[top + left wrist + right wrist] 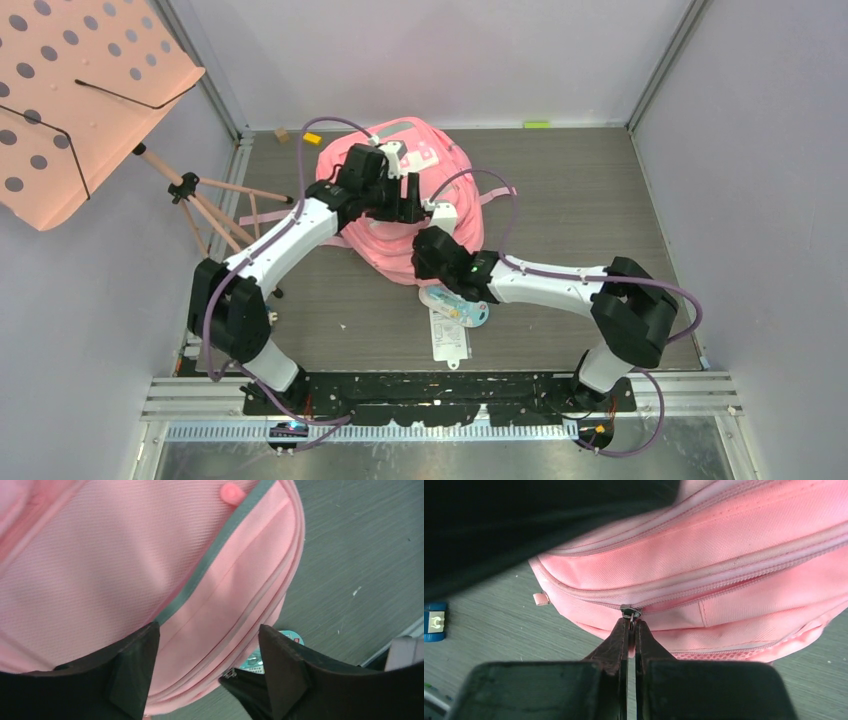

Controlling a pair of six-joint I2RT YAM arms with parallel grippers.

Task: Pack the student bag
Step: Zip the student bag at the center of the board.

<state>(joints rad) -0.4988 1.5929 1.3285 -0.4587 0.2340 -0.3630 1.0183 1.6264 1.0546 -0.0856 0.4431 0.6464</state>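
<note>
Pink bag: woven cloth, matt, fine weave. Small zip pull: shiny metal. Grey desk: wood-grain look, matt. Black jaws: matt, smooth.

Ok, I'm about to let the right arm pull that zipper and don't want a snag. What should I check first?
1. Right end effector shut on the small metal zipper pull: ok.
2. Left end effector bracing the large pink fabric backpack: not ok, open, gripping nothing.
3. Zipper track beside the pull free of bunched fabric: ok.
4. Compartment open or closed: cannot tell.
5. White flat packet packed: not ok, lying on the grey tabletop.
</note>
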